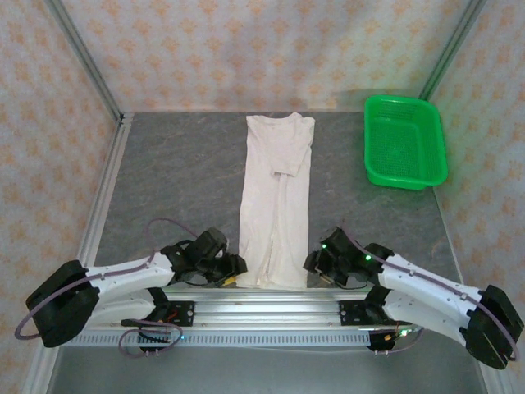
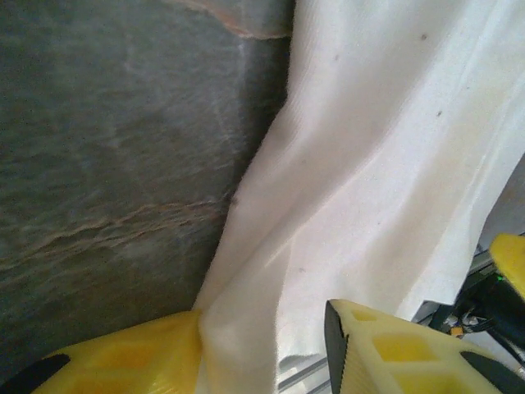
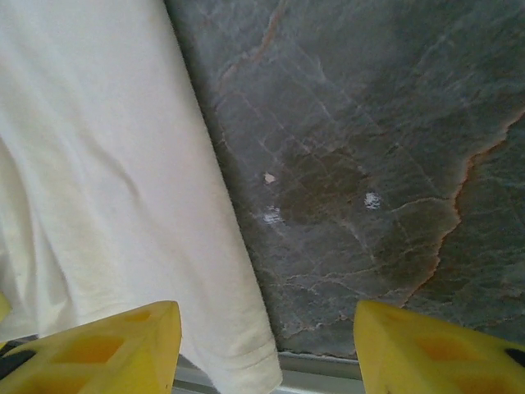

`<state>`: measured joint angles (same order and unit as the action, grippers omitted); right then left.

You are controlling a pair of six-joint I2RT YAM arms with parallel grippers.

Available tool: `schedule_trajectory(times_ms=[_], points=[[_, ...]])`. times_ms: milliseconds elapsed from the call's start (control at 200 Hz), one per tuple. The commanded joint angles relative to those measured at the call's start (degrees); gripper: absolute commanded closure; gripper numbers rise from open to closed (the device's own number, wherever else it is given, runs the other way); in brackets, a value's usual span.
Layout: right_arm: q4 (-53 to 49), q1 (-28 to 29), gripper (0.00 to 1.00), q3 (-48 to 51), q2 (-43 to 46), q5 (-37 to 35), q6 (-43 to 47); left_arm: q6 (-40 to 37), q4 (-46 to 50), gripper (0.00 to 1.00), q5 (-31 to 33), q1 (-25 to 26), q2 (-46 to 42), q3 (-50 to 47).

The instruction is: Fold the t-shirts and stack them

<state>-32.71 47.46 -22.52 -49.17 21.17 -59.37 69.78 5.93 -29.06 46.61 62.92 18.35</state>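
Yellow fingers (image 2: 107,361) of L gripper (image 2: 262,349) stand apart w/ the t-shirt (image 2: 369,164) hem corner bunched between them, cloth up against one finger; not pinched yet, far as I can judge. R gripper (image 3: 267,349) also wide, hem's other corner just inside one finger, bare table (image 3: 369,164) under the rest of the gap. From above: shirt is folded to a long strip running straight away from both hands, collar end far; green basket (image 1: 406,144) well beyond the R hand. Handling: light, soft, limp cotton, will sag & slip on itself. Best hold prob. both hem corners, all layers, then carry fwd to halve.
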Motion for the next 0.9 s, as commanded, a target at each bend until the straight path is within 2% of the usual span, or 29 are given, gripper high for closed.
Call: schedule_trajectory(times_ms=[0, 360, 590, 896], points=[[4.3, 1.0, 0.42, 1.4, -0.9, 0.4, -1.4, 2.3, -5.1, 0.59, 3.9, 1.0, 0.6, 1.0], [9.0, 2.6, 0.46, 1.1, -4.9, 2.5, -1.4, 2.8, -5.3, 0.76, 4.7, 2.6, 3.1, 1.7], [8.5, 2.8, 0.5, 1.2, -5.3, 3.7, -1.0, 3.2, -4.5, 0.83, 5.2, 2.6, 2.5, 2.1], [9.7, 3.1, 0.52, 0.7, -9.6, 6.1, 0.7, 3.3, -4.6, 0.86, 5.6, 2.6, 3.6, 3.3]])
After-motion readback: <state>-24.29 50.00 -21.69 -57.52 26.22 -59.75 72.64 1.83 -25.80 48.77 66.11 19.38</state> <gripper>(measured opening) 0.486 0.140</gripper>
